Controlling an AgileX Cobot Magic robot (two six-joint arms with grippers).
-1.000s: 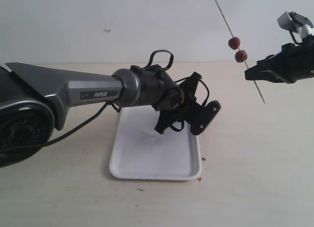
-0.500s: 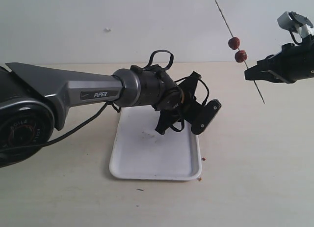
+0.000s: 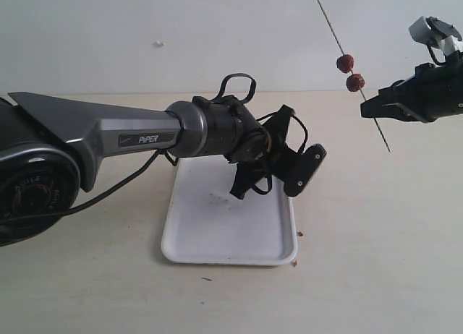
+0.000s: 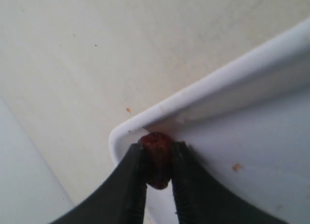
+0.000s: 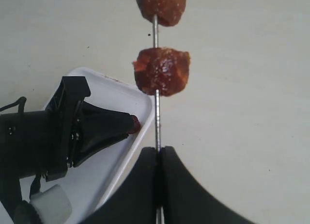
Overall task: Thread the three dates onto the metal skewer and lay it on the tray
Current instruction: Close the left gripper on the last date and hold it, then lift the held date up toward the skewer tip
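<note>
The white tray (image 3: 217,236) lies mid-table under my left arm (image 3: 217,128). My left gripper (image 4: 157,158) is shut on one dark red date (image 4: 156,151), held just inside a rounded corner of the tray (image 4: 227,76). That date also shows as a red tip (image 5: 135,123) over the tray rim (image 5: 116,88). High on the right, my right gripper (image 3: 372,106) is shut on the thin metal skewer (image 3: 329,22), which slants up and to the left. Two dates (image 3: 346,61) (image 3: 355,82) sit on it above the gripper (image 5: 159,151), with the lower date (image 5: 161,71) close to the fingers.
Small brown crumbs (image 3: 299,234) lie on the beige table by the tray's near right corner. A pale wall rises behind the table. A black cable loop (image 3: 239,81) stands up from the left wrist.
The left gripper has closed a little over the tray. The right gripper and the skewer have not moved.
</note>
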